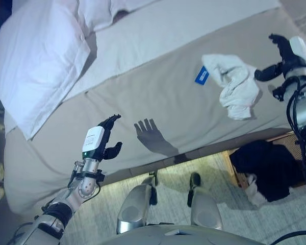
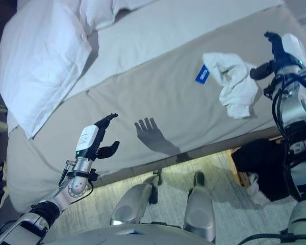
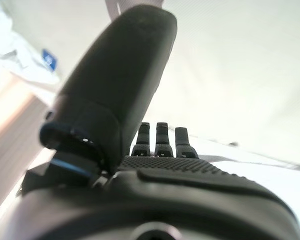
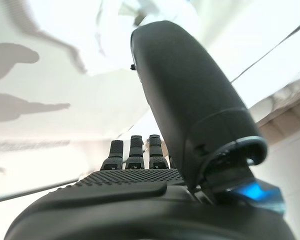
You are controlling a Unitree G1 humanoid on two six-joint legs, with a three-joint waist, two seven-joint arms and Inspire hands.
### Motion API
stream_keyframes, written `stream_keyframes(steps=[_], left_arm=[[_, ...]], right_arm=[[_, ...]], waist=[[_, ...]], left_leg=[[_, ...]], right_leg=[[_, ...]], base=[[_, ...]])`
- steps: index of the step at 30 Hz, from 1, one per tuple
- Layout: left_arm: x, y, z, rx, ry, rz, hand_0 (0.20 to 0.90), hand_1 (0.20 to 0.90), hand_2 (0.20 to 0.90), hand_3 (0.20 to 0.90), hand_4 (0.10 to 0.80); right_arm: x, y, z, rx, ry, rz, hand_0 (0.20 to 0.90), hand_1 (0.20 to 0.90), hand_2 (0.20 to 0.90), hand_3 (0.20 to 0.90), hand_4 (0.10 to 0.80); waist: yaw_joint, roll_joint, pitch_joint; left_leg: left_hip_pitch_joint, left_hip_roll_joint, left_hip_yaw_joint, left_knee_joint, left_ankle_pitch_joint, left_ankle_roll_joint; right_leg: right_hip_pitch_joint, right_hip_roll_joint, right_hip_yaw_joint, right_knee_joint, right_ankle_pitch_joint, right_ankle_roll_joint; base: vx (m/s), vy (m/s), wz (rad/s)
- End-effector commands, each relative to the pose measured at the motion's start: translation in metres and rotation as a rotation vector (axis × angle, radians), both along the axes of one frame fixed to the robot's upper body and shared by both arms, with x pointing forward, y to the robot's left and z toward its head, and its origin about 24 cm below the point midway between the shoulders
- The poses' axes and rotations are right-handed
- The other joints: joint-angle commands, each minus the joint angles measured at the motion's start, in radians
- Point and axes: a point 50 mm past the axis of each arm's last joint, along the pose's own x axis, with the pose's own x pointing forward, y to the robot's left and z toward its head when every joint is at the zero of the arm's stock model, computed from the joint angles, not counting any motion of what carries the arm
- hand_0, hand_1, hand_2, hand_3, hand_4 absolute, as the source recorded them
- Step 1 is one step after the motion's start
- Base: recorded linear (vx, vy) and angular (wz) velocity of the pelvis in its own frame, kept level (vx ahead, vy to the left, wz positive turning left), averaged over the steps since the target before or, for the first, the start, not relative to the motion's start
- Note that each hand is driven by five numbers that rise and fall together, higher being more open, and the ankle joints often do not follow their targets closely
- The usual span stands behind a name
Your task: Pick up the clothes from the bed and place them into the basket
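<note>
Crumpled white garment (image 1: pixel 233 84) lies on the beige bed (image 1: pixel 158 87) at right of frame, just beside the released, empty right hand (image 1: pixel 283 48), which must next reach and clench it; left hand (image 1: pixel 108 138) hovers relaxed lower left; basket (image 1: pixel 290 140) holds dark clothes (image 1: pixel 268 166).

Head stereo overhead — wrist cameras close-up
</note>
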Motion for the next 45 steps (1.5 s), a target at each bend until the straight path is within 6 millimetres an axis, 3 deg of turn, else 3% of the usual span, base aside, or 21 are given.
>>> stream_keyframes(steps=[1, 6, 13, 19, 23, 24, 27, 32, 39, 41, 45], left_arm=[[0.012, 0.002, 0.036, -0.127, -0.219, 0.04, 0.9, 0.9, 0.9, 0.9, 0.8], [0.013, 0.001, 0.042, -0.152, -0.25, 0.042, 0.9, 0.9, 0.9, 0.9, 0.8], [0.016, 0.002, 0.054, -0.162, -0.288, 0.03, 0.9, 0.9, 0.9, 0.9, 0.8], [0.02, 0.005, 0.066, -0.136, -0.317, 0.032, 0.9, 0.9, 0.9, 0.9, 0.8], [0.022, 0.006, 0.071, -0.133, -0.329, 0.04, 0.9, 0.9, 0.9, 0.9, 0.8], [0.022, 0.006, 0.072, -0.126, -0.327, 0.04, 0.9, 0.9, 0.9, 0.9, 0.8], [0.019, 0.009, 0.07, -0.118, -0.313, 0.043, 0.9, 0.9, 0.9, 0.9, 0.8], [0.01, 0.011, 0.068, -0.114, -0.317, 0.04, 0.9, 0.9, 0.9, 0.9, 0.8], [0.011, 0.015, 0.077, -0.122, -0.343, 0.055, 0.9, 0.9, 0.9, 0.9, 0.8], [0.011, 0.016, 0.08, -0.124, -0.348, 0.058, 0.9, 0.9, 0.9, 0.9, 0.8], [0.011, 0.019, 0.084, -0.121, -0.353, 0.061, 0.9, 0.9, 0.9, 0.9, 0.8]], right_arm=[[0.004, 0.022, 0.05, -0.107, -0.138, 0.043, 0.9, 0.9, 0.9, 0.9, 0.8], [0.009, 0.023, 0.046, -0.078, -0.107, 0.027, 0.9, 0.9, 0.9, 0.9, 0.8], [0.011, 0.013, 0.038, -0.016, -0.066, -0.025, 0.9, 0.9, 0.9, 0.9, 0.8], [0.007, -0.01, 0.017, 0.011, 0.032, -0.132, 0.9, 0.9, 0.9, 0.9, 0.8], [0.0, -0.033, 0.011, -0.1, 0.133, -0.284, 0.9, 0.9, 0.9, 0.9, 0.8], [-0.006, -0.044, 0.012, -0.14, 0.156, -0.355, 0.9, 0.9, 0.9, 0.9, 0.8], [-0.014, -0.056, 0.023, -0.252, 0.161, -0.464, 0.9, 0.9, 0.9, 0.9, 0.8], [-0.028, -0.069, 0.049, -0.42, 0.19, -0.618, 0.9, 0.9, 0.9, 0.9, 0.8], [-0.038, -0.079, 0.063, -0.576, 0.318, -0.736, 0.9, 0.9, 0.9, 0.9, 0.8], [-0.035, -0.076, 0.068, -0.599, 0.319, -0.709, 0.3, 0.3, 0.3, 0.2, 0.1], [-0.031, -0.069, 0.076, -0.614, 0.233, -0.653, 0.3, 0.3, 0.3, 0.2, 0.1]], waist=[[0.002, 0.008, -0.002], [0.014, 0.018, 0.034], [0.027, 0.012, 0.068], [0.038, -0.009, 0.068], [0.046, -0.008, 0.068], [0.049, -0.005, 0.068], [0.057, 0.001, 0.068], [0.063, 0.009, 0.068], [0.063, 0.015, 0.068], [0.063, 0.018, 0.068], [0.067, 0.018, 0.068]], left_leg=[[-0.013, -0.043, -0.064, 0.169, -0.186, -0.005], [-0.075, -0.055, -0.068, 0.198, -0.178, 0.005], [-0.176, -0.063, -0.061, 0.327, -0.217, 0.022], [-0.293, -0.054, -0.044, 0.529, -0.305, 0.045], [-0.346, -0.048, -0.043, 0.615, -0.338, 0.053], [-0.358, -0.041, -0.042, 0.631, -0.349, 0.063], [-0.392, -0.041, -0.046, 0.657, -0.346, 0.059], [-0.438, -0.037, -0.039, 0.671, -0.342, 0.061], [-0.483, -0.03, -0.027, 0.699, -0.328, 0.056], [-0.497, -0.028, -0.025, 0.705, -0.328, 0.056], [-0.507, -0.026, -0.025, 0.709, -0.331, 0.057]], right_leg=[[-0.059, 0.041, -0.038, -0.045, 0.077, -0.074], [-0.124, 0.036, -0.047, -0.008, 0.078, -0.076], [-0.206, 0.025, -0.054, 0.09, 0.06, -0.087], [-0.299, 0.009, -0.059, 0.275, -0.007, -0.108], [-0.342, 0.005, -0.06, 0.366, -0.043, -0.123], [-0.357, 0.003, -0.06, 0.389, -0.055, -0.129], [-0.382, 0.004, -0.063, 0.417, -0.063, -0.132], [-0.431, 0.012, -0.066, 0.437, -0.064, -0.133], [-0.469, 0.017, -0.065, 0.459, -0.072, -0.137], [-0.485, 0.017, -0.062, 0.467, -0.071, -0.137], [-0.498, 0.018, -0.065, 0.475, -0.071, -0.138]], base=[[-0.048, 0.046, 0.04], [-0.042, 0.028, 0.07], [-0.037, -0.013, 0.01], [-0.023, -0.061, 0.04], [0.005, -0.06, 0.03], [-0.004, -0.058, 0.06], [-0.01, -0.062, 0.04], [-0.043, -0.035, 0.01], [-0.049, -0.025, -0.02], [-0.068, -0.034, 0.02], [-0.066, -0.029, 0.01]])
